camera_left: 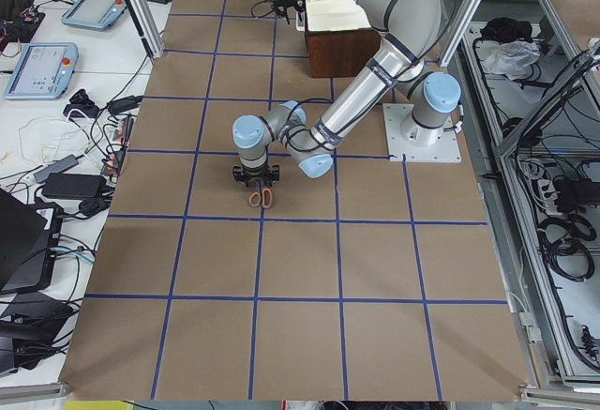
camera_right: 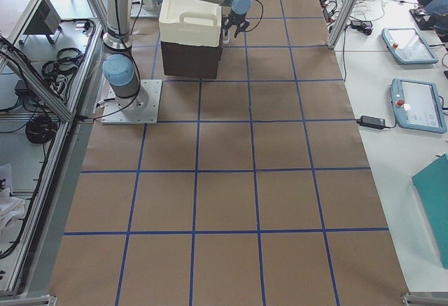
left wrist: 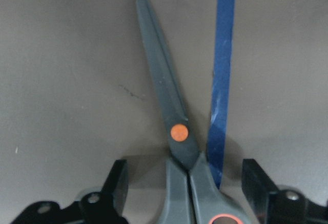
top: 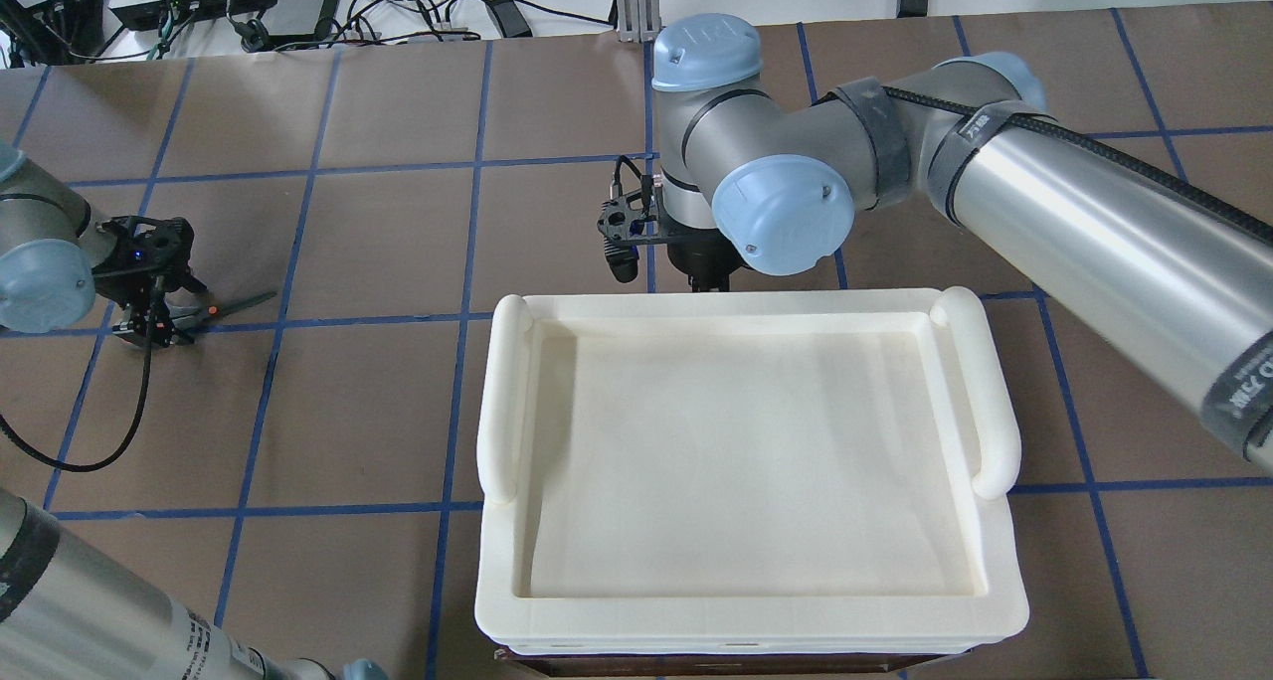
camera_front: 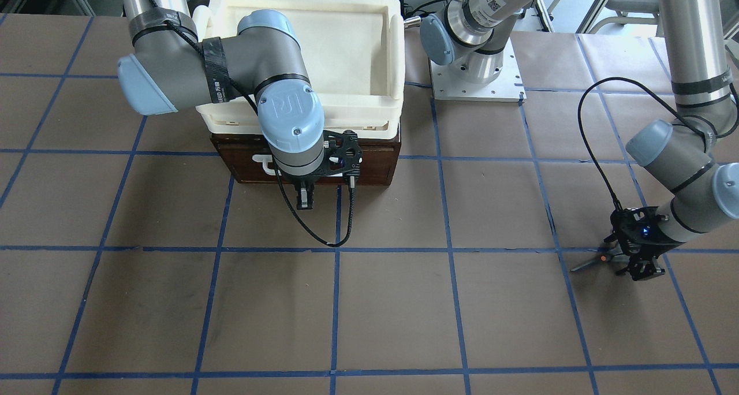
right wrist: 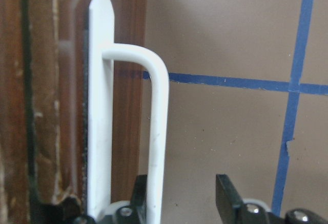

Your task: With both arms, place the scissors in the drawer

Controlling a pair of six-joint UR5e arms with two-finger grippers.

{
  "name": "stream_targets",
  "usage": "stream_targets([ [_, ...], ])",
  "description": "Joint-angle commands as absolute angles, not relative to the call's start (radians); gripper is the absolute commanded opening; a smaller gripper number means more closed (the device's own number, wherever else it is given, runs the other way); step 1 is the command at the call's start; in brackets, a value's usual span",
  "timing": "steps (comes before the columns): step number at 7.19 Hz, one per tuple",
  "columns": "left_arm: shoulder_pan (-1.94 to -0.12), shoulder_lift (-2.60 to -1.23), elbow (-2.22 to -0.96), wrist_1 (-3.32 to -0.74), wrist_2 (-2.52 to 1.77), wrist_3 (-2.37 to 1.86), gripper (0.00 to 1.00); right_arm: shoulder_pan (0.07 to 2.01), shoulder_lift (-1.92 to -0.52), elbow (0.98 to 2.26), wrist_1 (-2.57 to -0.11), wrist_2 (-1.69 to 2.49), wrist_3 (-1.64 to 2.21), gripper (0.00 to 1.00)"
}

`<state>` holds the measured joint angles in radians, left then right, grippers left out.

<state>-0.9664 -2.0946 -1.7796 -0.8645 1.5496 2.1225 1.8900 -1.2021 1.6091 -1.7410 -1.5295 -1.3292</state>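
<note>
The scissors lie flat on the brown table, blades closed, beside a blue tape line; they also show in the front view and the overhead view. My left gripper is open and low over them, one finger on each side just behind the orange pivot. It also shows in the front view. The dark brown drawer is closed under the cream tray. My right gripper is open around the drawer's white bar handle, the bar close to one finger.
The cream-white tray sits on top of the drawer box and hides it from overhead. The left arm's base plate stands beside the box. A black cable loops above the table near the left wrist.
</note>
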Motion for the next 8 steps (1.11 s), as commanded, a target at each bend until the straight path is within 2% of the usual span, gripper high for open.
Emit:
stream_targets([
  [1,-0.957,-2.095,-1.782,-0.864,1.551,2.121,0.74,1.884,-1.181,1.577,-1.75,-1.543,-1.33,0.54],
  [4,-0.951,-2.089,-1.784,-0.864,1.552,2.121,0.46,1.878,-1.172,1.533,-1.749,-1.543,-1.33,0.55],
  [8,-0.951,-2.074,-1.783,-0.864,1.552,2.123,0.31,1.862,-1.108,1.421,-1.752,-1.543,-1.348,0.55],
])
